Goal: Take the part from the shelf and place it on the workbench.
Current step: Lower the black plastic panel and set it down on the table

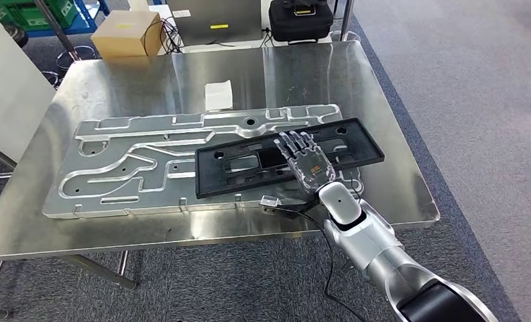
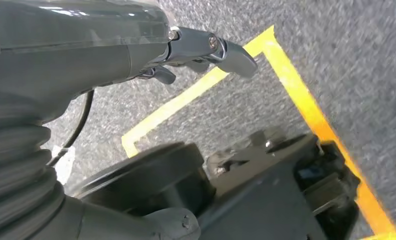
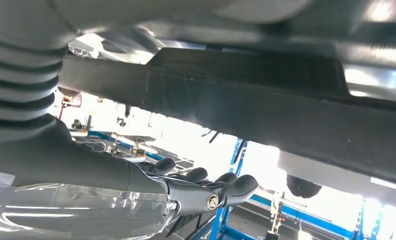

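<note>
The black rectangular part (image 1: 209, 174), a flat frame with several cut-outs, lies across a large machined aluminium plate (image 1: 129, 168) on the steel workbench (image 1: 115, 228). My right hand (image 1: 306, 161) is spread palm down over the part's middle, fingers stretched out. In the right wrist view the part (image 3: 246, 100) and my right fingers (image 3: 186, 190) are apart, with bright background showing between them, and the thumb still supports the part's near edge from beneath. My left hand (image 2: 136, 50) hangs beside my body over grey carpet, fingers loosely extended and holding nothing.
A white paper square (image 1: 218, 94) lies on the bench behind the plate. A small camera on a black cable (image 1: 271, 201) is mounted on my right wrist. A cardboard box (image 1: 125, 33) and a black case (image 1: 301, 20) stand beyond the far edge. A white cabinet (image 1: 5, 87) is left.
</note>
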